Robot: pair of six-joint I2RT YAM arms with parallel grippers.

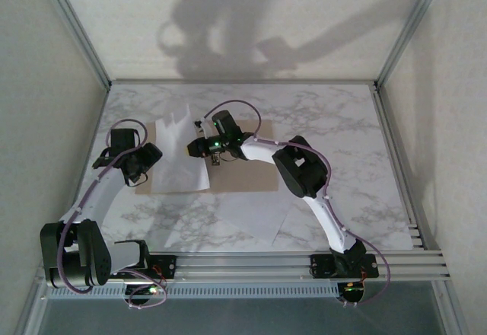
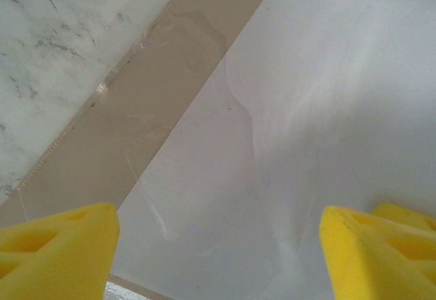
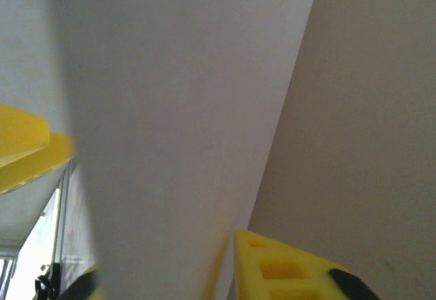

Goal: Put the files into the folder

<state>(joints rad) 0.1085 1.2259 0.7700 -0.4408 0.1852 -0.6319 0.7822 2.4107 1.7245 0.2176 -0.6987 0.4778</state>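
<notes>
The folder lies open and flat on the bench, left of the bench's middle, with its long side parallel to the near edge. The files cover its left half, and their far part curls up off the cardboard. More white sheets lie on the bare bench just in front of the folder's right half, toward the near edge.

The left arm rises from the near left corner and leans forward. The left hand is at the folder's left edge and tilted downward. Its yellow fingers stand wide apart with nothing between them, above white paper and a strip of tan cardboard.

The right arm climbs from the near right corner and bends at the elbow beside the folder's right edge. Its forearm reaches left across the folder, so the right hand sits by the centre crease at the files' right edge. A white sheet passes between its two fingers; I cannot tell whether they pinch it.
</notes>
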